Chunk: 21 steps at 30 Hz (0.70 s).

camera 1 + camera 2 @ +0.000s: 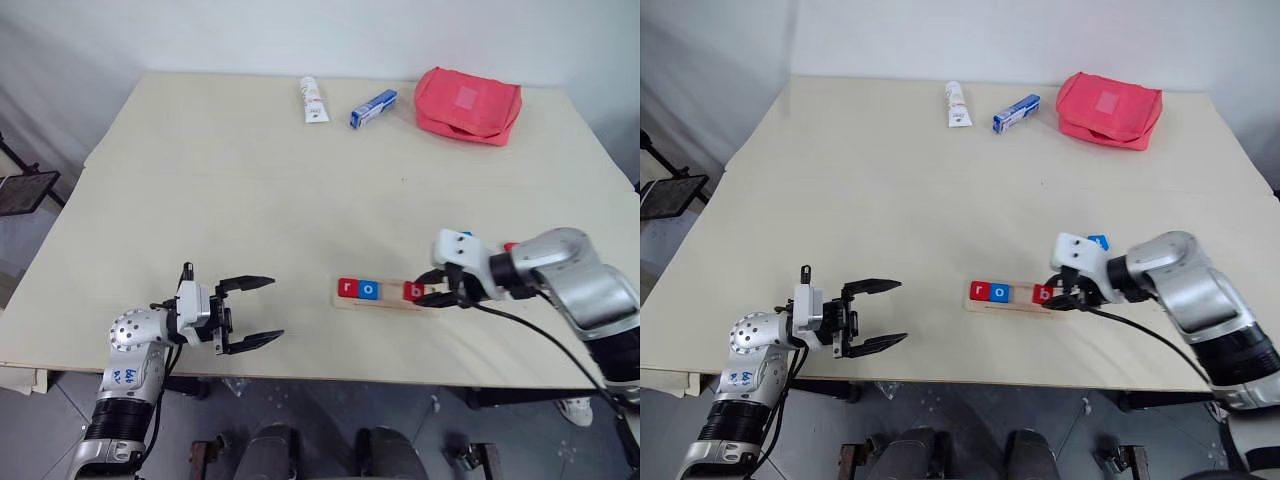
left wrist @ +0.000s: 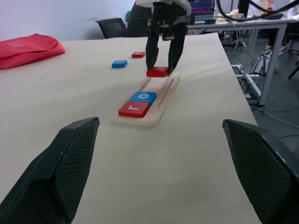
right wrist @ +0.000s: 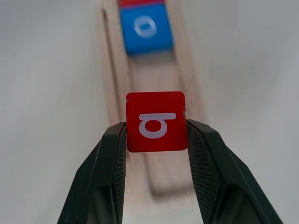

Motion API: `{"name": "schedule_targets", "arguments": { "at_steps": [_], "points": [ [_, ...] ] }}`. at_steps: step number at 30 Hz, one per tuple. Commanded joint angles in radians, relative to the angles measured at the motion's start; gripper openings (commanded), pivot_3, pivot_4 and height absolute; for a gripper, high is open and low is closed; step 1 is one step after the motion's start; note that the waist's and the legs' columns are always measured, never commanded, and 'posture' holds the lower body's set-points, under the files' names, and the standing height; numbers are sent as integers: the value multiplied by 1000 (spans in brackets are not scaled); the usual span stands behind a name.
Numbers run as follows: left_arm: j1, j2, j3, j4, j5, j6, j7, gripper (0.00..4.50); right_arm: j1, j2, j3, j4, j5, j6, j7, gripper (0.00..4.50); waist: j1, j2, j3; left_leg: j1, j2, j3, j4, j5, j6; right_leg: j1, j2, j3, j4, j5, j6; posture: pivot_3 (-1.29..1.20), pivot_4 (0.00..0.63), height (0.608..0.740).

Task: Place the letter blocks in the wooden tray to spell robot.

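My right pincer (image 3: pixel 156 128) clamps the red b block (image 3: pixel 156 121) by its side edges, letter up, over the wooden tray (image 2: pixel 161 95) beyond the blue o (image 2: pixel 143 97); my left pincer (image 1: pixel 250 313) idles agape.

Two arms out, one gripping, one idle.
Right gripper (image 3: pixel 156 135) angled downward, fingers (image 3: pixel 110 158) clamped on the sides of a red block (image 3: pixel 156 121). Left gripper (image 1: pixel 250 312) held level near the table edge, pointing right, fingers (image 1: pixel 247 284) spread wide, holding nothing.
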State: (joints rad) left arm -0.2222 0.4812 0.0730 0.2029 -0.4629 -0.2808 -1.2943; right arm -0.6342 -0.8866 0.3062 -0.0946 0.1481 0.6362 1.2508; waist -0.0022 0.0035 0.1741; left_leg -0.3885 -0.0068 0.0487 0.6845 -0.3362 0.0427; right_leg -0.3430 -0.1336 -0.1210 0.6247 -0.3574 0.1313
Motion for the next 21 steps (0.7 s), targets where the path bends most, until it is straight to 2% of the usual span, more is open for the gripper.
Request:
{"name": "schedule_targets", "arguments": {
  "at_steps": [1,7,19,21],
  "points": [
    [20,6,10,-43,-3,-14,12,4500,-33,12,8,-18,-21,0,-11,1467,0,0,0,0,0,0,0,0,0,0,0,0,0,0,0,0,150,740],
    [33,0,2,-61,0,-14,35,4500,-77,52,46,12,-39,-9,-7,1467,-1,0,0,0,0,-1,0,0,0,0,0,0,0,0,0,0,150,740],
    [38,-2,-4,-61,5,-21,52,4500,-89,65,71,36,-66,-22,4,1467,0,0,0,0,0,-1,0,0,0,0,0,-6,0,0,0,0,150,740],
    [36,-3,-5,-59,6,-23,53,4500,-92,68,74,36,-73,-22,5,2192,0,0,0,0,0,-1,0,0,0,0,0,-8,0,0,0,0,150,740]
  ]
}}
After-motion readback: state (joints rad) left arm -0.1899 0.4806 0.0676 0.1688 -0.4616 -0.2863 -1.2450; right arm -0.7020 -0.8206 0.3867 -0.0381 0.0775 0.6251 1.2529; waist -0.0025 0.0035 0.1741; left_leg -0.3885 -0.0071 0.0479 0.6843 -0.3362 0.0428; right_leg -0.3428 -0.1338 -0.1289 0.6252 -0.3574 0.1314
